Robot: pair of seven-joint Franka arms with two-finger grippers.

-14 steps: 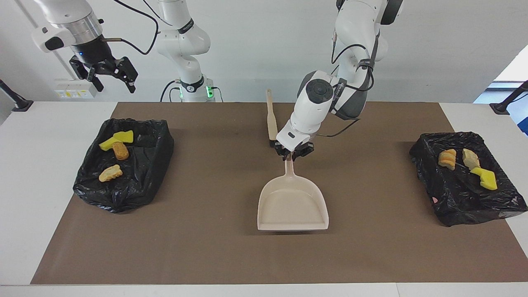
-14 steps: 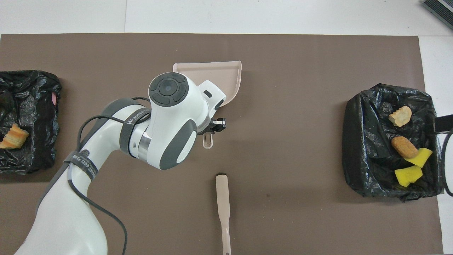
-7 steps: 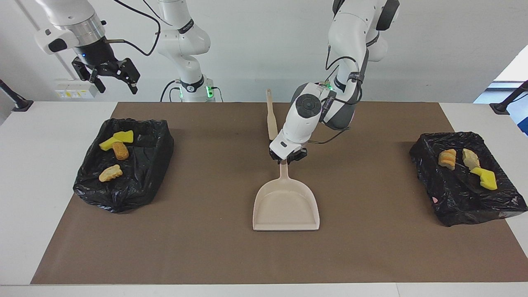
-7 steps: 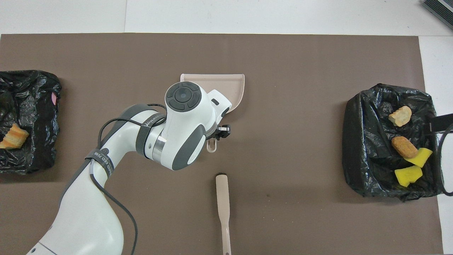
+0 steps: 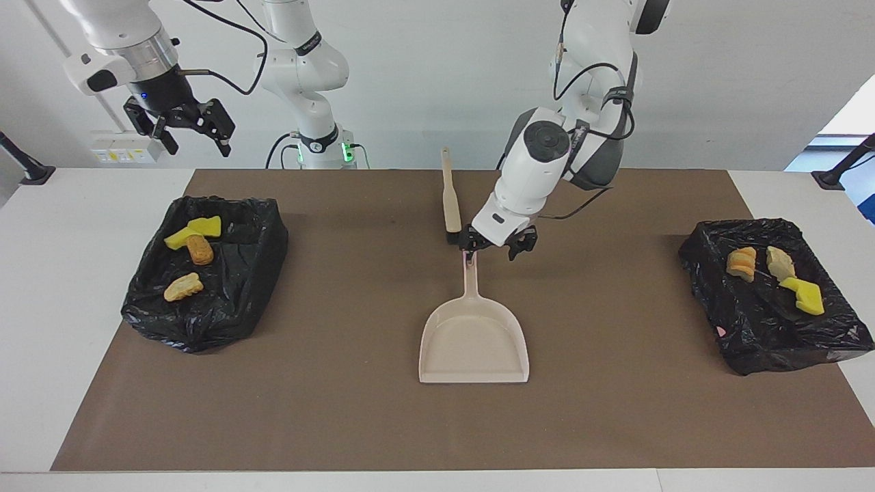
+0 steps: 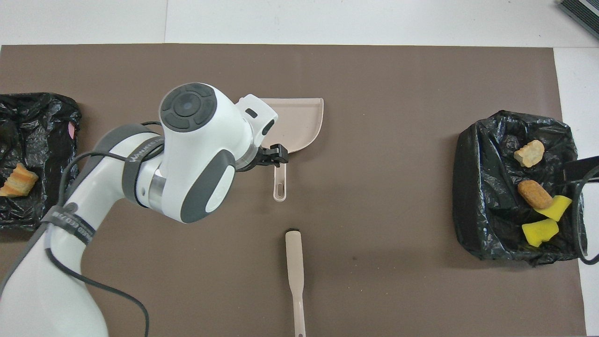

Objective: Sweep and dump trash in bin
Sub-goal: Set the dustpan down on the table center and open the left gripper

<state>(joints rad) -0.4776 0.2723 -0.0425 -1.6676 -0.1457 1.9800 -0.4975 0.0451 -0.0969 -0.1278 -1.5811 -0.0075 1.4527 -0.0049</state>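
The beige dustpan lies flat mid-mat with nothing in it, its handle pointing toward the robots. My left gripper hangs open well above the table, holding nothing; one of its fingers shows beside the handle. All the trash I see is in the two black-lined bins. Yellow sponge chunks and tan lumps lie in the bin at the right arm's end. Similar bits lie in the bin at the left arm's end. My right gripper waits open, high over its own end of the table.
The beige brush lies on the brown mat, nearer to the robots than the dustpan and in line with its handle. White table surface borders the mat on both ends.
My left gripper has opened and let go of the dustpan handle, then lifted and shifted toward its own end. The dustpan slid slightly toward the right arm's end before resting.
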